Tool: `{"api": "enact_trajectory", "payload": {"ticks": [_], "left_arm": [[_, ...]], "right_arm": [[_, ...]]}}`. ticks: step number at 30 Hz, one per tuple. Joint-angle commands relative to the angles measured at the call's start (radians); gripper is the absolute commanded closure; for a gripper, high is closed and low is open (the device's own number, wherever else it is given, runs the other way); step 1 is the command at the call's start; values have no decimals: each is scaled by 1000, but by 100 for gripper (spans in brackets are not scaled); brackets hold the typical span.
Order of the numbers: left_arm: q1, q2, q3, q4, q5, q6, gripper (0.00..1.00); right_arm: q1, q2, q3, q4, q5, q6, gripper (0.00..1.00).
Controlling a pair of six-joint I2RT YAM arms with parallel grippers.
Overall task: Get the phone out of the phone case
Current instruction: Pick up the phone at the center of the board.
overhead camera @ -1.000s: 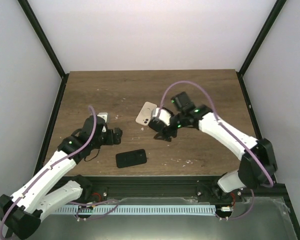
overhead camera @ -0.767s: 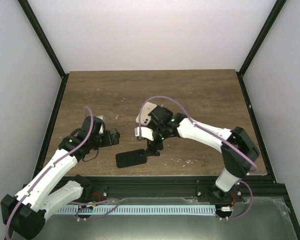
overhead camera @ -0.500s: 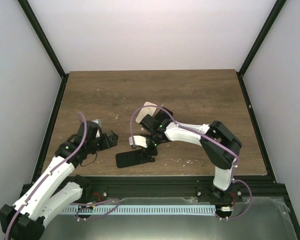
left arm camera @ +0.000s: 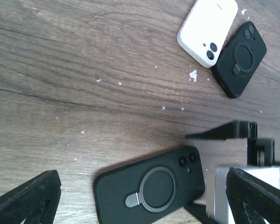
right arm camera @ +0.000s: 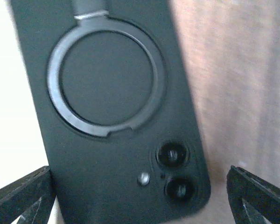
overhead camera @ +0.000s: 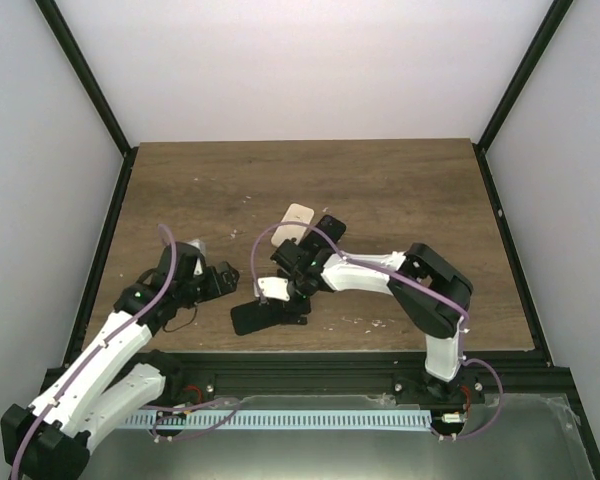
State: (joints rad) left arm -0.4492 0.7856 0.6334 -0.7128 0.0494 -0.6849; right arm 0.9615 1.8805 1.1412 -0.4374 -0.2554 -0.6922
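Matte black phone case [left arm camera: 149,189], rounded, 1 ring [left arm camera: 143,200], 2 lenses [left arm camera: 187,160], is lying back-up on your grained wood table [overhead camera: 380,180]. Your right gripper [overhead camera: 285,305] over it, left gripper [overhead camera: 223,278] beside, both are gaping empty; underside is hiding.

Counting up: two black cases, near case [left arm camera: 149,191] and far case [left arm camera: 238,59], plus one white phone [left arm camera: 207,30], one table [overhead camera: 400,180].

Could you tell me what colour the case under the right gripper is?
Black; the case shows best in the right wrist view.
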Motion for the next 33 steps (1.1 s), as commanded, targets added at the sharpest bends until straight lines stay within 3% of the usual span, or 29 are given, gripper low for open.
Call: {"api": "enact_trajectory", "payload": {"ticks": [1,4,7,13,19,33], "left_arm": [[6,19,0,62,57,46,2],[5,44,-28,130,114,38,0],[-11,121,-29,174,160,45,0],[-144,367,99,93,53,138,0],[-200,529,143,87,-4,163,0],[-214,684,123,188,11,219,0]], "right_arm": [[-122,-26,48,69,130,77,0],[-221,-69,81,61,82,138,0],[-309,-202,41,49,-69,155,0],[-571,-544,-226,101,-508,242,0],[-850,-708,-340,140,-664,318,0],[-871,-675,-321,128,-692,310,0]]}}
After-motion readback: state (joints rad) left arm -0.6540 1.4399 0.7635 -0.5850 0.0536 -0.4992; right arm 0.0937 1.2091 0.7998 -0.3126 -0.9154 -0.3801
